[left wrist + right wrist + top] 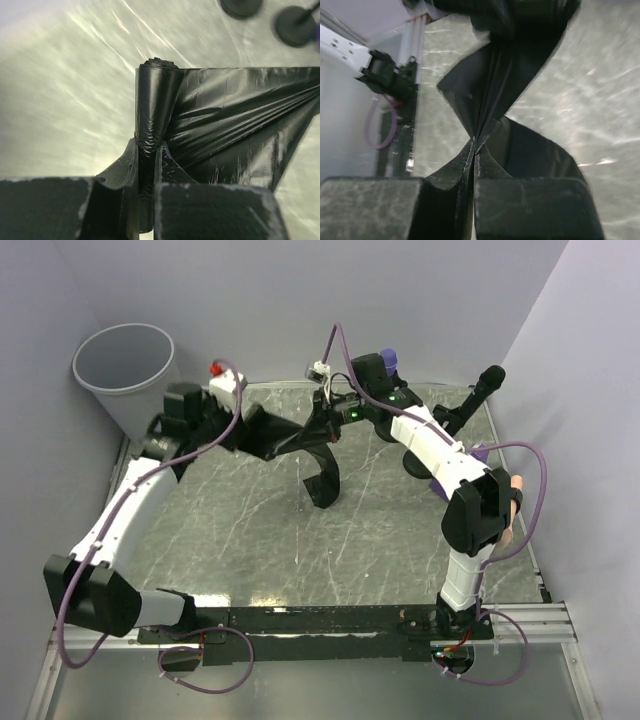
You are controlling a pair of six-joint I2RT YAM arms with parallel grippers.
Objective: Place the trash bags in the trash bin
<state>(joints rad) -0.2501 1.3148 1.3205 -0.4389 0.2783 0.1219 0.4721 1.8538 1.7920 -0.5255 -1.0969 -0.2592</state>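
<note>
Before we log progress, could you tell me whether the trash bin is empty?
Empty as far as visible: inside the trash bin only bare grey wall shows.

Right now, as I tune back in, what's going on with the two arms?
Both arms are holding the black trash bags over the table. The left gripper is shut on the roll of trash bags. The right gripper is shut on the unrolled sheet coming off it, so the plastic spans between them with a flap hanging down. The trash bin stands at the far left corner, and no bag shows in it yet.
</note>
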